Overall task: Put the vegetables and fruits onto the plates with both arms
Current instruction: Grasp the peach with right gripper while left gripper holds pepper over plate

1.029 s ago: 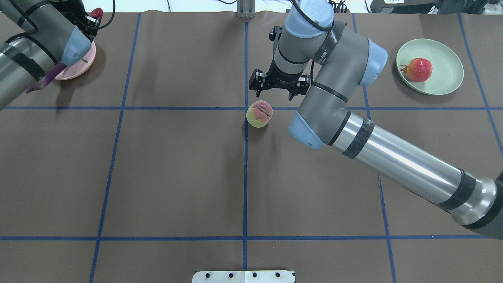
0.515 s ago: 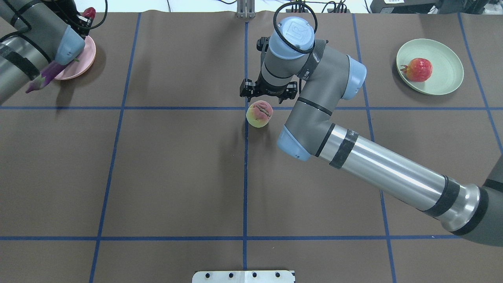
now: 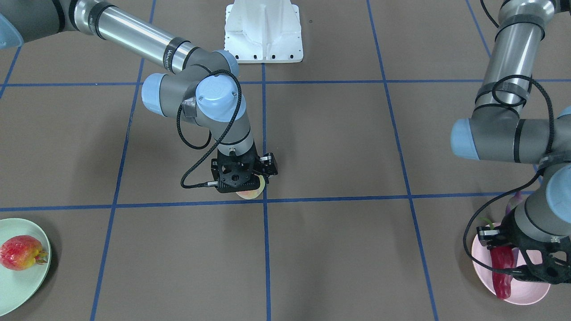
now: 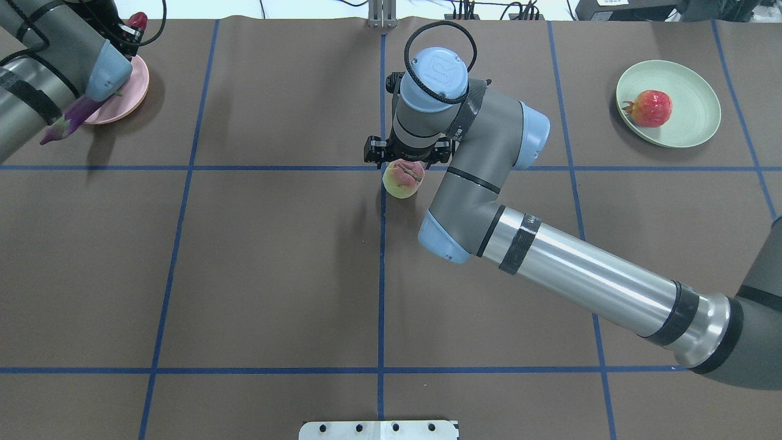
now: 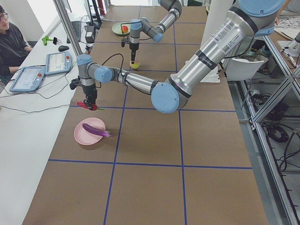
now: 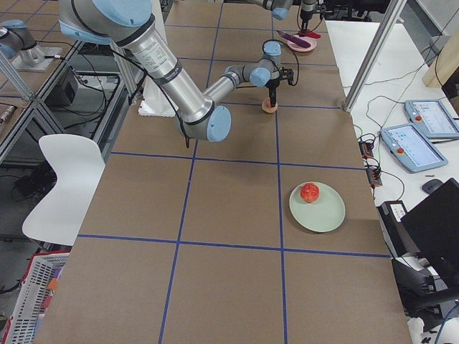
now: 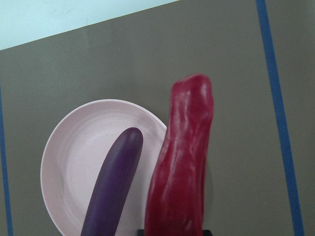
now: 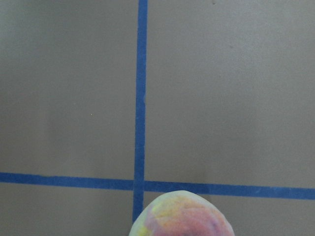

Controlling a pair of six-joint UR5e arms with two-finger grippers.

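Reaching to the table's middle, the right arm (image 4: 550, 269) hangs the right claw (image 4: 407, 156) with jaws spread wide and empty, while the left arm (image 4: 36, 79) carries the left claw (image 3: 513, 256) clamped on its load. The pink plate (image 7: 64, 147) sits below the left claw, and the green plate (image 4: 696, 91) lies well away from the right claw. The eggplant (image 7: 115, 182) lies across the pink plate, so the pepper (image 7: 182, 167) gripped in the left claw looks lined up to go beside it. The peach (image 4: 402, 180) rests on the table directly under the right claw, probably bound for the green plate beside the red-and-yellow fruit (image 4: 650, 108).
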